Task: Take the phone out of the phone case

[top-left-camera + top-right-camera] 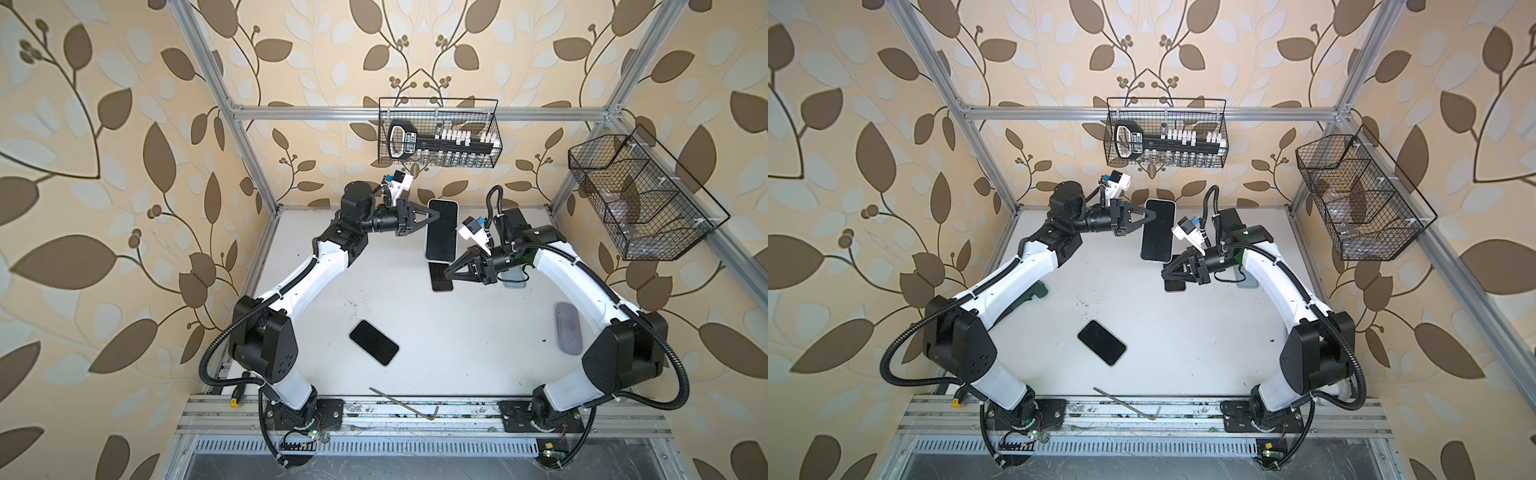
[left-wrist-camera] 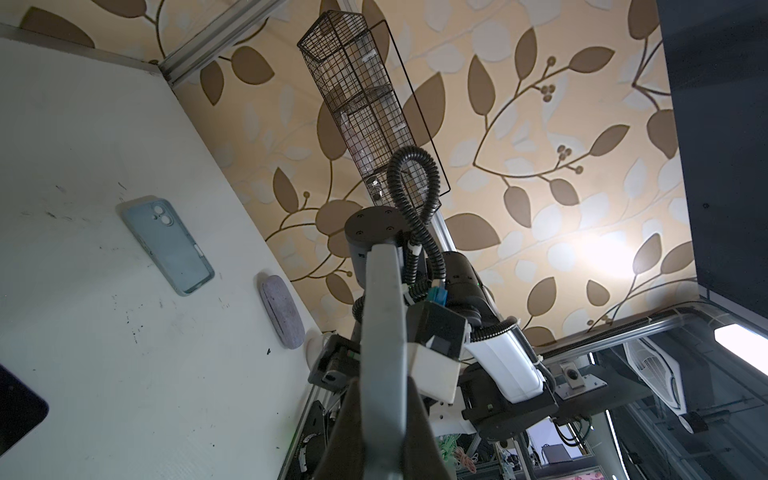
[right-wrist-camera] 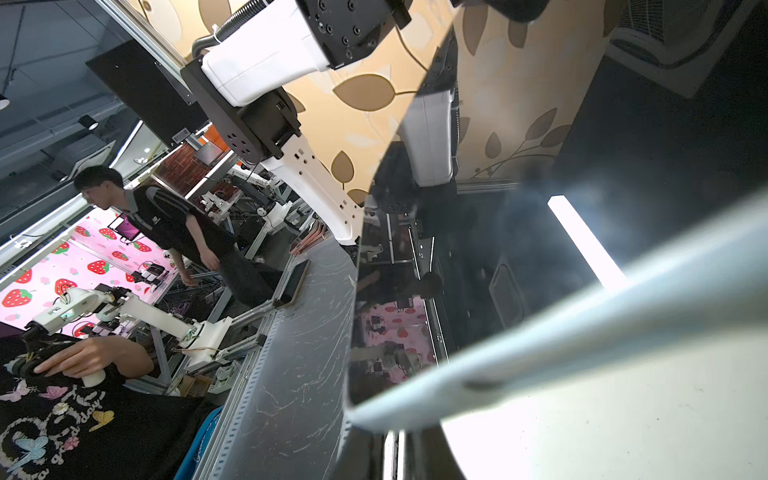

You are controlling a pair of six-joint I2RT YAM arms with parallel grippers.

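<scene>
The phone point(image 1: 442, 232), its dark screen facing up, sits in a pale phone case point(image 1: 438, 259) and hangs above the back middle of the table in both top views. My left gripper point(image 1: 437, 214) is shut on its long left edge; in the left wrist view the grey case point(image 2: 382, 332) stands between the dark fingers point(image 2: 419, 419). My right gripper point(image 1: 446, 272) is at the phone's near right corner at about the same height. In the right wrist view its jaws are almost together, right under the case's bottom rim point(image 3: 540, 345). I cannot tell whether they pinch the rim.
On the white table point(image 1: 457, 353) lie a black phone point(image 1: 374, 343), another dark phone point(image 1: 440, 282) below the right gripper, an empty pale blue case point(image 2: 168, 245), a grey pouch point(image 1: 568, 328) and an L-shaped hex key point(image 1: 403, 401). Wire baskets hang at the back point(image 1: 438, 133) and on the right point(image 1: 640, 199).
</scene>
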